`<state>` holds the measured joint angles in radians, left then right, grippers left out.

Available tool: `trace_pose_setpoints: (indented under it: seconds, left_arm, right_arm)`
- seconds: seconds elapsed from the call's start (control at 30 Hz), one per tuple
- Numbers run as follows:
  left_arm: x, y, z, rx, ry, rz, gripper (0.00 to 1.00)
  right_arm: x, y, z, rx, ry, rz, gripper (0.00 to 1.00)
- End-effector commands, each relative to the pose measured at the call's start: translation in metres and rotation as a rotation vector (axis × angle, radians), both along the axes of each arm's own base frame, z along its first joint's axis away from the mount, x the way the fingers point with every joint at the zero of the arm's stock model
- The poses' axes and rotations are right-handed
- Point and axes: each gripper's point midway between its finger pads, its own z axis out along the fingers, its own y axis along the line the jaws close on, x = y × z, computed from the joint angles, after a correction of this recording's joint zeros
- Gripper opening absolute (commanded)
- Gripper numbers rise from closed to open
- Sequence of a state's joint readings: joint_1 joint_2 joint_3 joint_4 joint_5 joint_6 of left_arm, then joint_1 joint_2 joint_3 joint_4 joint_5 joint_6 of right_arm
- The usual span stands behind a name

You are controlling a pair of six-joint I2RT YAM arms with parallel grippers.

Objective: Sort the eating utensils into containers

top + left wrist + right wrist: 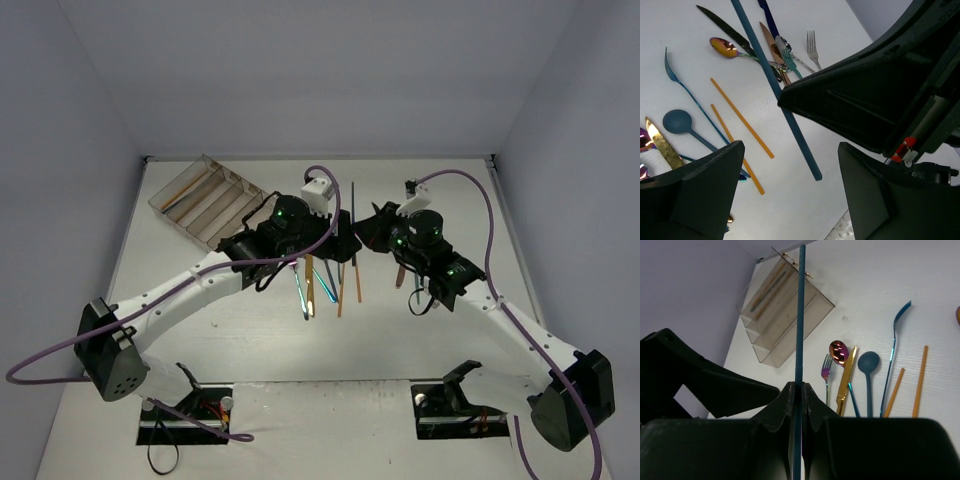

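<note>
Well off the tray point(228, 212), right gripper point(798, 386) pinches blue chopstick point(801, 315); left gripper point(790, 150) gapes empty.

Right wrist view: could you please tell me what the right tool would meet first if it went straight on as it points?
Probably the clear tray, which lies ahead along the blue chopstick that the right tool is shut on. The left tool sits left of that line, though depth is unclear.

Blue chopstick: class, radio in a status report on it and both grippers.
Right gripper shut on blue chopstick. Left gripper open, empty, close beside it. Tray at far left; left arm between it and chopstick. Loose utensils on table.
</note>
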<state>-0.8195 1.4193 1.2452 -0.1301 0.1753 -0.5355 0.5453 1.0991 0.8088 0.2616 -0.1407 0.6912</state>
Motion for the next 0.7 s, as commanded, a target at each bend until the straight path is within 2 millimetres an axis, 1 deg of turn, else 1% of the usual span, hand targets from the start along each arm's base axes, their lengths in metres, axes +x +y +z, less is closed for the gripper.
trace_pose_setpoints:
  seconds: [0.0, 0.1, 0.2, 0.23, 0.27, 0.4, 0.47, 0.53, 0.57, 0.67]
  left_arm:
    - [0.014, -0.014, 0.040, -0.088, -0.069, 0.032, 0.68]
    - [0.017, -0.017, 0.034, -0.073, -0.050, 0.037, 0.60]
    - [0.019, -0.017, 0.027, -0.058, -0.035, 0.048, 0.47]
    - [0.019, -0.017, 0.026, -0.054, -0.034, 0.050, 0.41]
    - [0.020, -0.017, 0.026, -0.053, -0.034, 0.053, 0.39]
    - [0.022, -0.013, 0.024, -0.038, -0.041, 0.066, 0.10]
    - [0.021, -0.010, 0.024, -0.021, -0.047, 0.068, 0.00]
    - [0.023, -0.004, 0.020, 0.009, -0.054, 0.084, 0.00]
    - [0.023, 0.000, 0.018, 0.026, -0.060, 0.091, 0.00]
    - [0.028, 0.015, 0.009, 0.093, -0.076, 0.125, 0.00]
  right_arm:
    - [-0.004, 0.014, 0.049, 0.160, -0.125, 0.045, 0.00]
    - [-0.006, 0.016, 0.052, 0.174, -0.132, 0.052, 0.00]
    - [-0.006, 0.016, 0.050, 0.178, -0.132, 0.052, 0.00]
    - [-0.007, 0.016, 0.051, 0.182, -0.135, 0.053, 0.00]
    - [-0.007, 0.016, 0.051, 0.183, -0.133, 0.053, 0.00]
    - [-0.007, 0.016, 0.047, 0.181, -0.130, 0.055, 0.00]
    - [-0.007, 0.017, 0.044, 0.175, -0.128, 0.057, 0.00]
    - [-0.006, 0.017, 0.038, 0.159, -0.122, 0.058, 0.01]
    - [-0.005, 0.017, 0.036, 0.154, -0.121, 0.056, 0.06]
    - [-0.003, 0.014, 0.026, 0.126, -0.115, 0.040, 0.25]
